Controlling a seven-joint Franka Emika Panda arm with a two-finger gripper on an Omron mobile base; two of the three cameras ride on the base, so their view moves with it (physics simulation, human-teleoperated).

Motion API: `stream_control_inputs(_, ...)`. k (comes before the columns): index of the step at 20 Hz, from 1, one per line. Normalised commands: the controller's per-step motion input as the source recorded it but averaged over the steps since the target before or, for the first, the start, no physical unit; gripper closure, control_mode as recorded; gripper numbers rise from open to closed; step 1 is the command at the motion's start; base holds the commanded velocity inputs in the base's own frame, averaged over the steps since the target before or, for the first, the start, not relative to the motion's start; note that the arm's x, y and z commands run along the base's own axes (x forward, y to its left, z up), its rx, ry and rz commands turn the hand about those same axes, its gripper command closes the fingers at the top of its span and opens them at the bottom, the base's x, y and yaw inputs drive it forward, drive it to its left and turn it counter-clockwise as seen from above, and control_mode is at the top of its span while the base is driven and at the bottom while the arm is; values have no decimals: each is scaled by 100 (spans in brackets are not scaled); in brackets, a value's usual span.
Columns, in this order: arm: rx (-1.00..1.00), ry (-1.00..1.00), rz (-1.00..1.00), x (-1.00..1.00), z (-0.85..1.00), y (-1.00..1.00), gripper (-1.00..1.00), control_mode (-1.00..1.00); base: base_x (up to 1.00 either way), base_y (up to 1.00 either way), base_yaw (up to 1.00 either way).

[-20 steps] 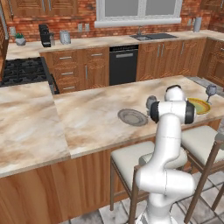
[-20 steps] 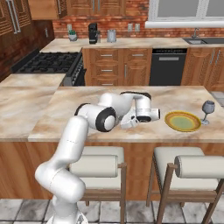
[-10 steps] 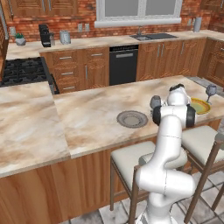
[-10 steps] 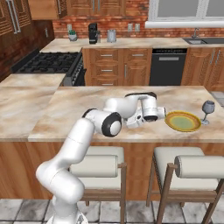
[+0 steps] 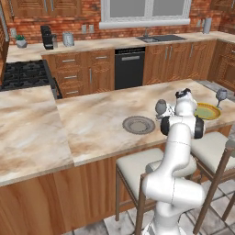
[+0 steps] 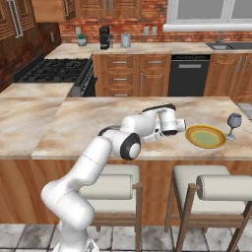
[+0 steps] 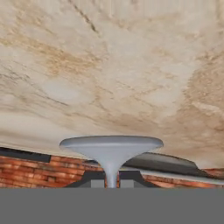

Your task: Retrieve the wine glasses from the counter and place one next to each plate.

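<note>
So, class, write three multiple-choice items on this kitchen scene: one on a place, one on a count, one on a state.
1. Where does the free wine glass stand?
A beside the yellow plate
B on the stove
C in the sink

2. How many plates lie on the island top?
A one
B two
C four

3. What is the gripper doing?
A hanging open
B shut on the held glass
C pressing the grey plate

Answers: 1 A, it stands just past that plate's rim; 2 B, one grey, one yellow; 3 B, fingers clamp its stem.
</note>
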Motion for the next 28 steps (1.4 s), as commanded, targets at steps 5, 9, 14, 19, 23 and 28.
stream_control_inputs(5, 0, 0, 1, 17, -37, 0, 100, -100, 0, 0, 0)
stream_control_inputs(9, 0, 0, 1, 0, -44, 0, 100, -100, 0, 0, 0)
stream_control_inputs(14, 0, 0, 2, 0, -46, 0, -100, -100, 0, 0, 0)
stream_control_inputs(19, 0, 0, 1, -13, -7, 0, -100, -100, 0, 0, 0)
stream_control_inputs(23, -2, -1, -6, -52, 0, 3, -100, -100, 0, 0, 0)
stream_control_inputs(28, -1, -3, -14, -41, 1, 1, -100, -100, 0, 0, 0)
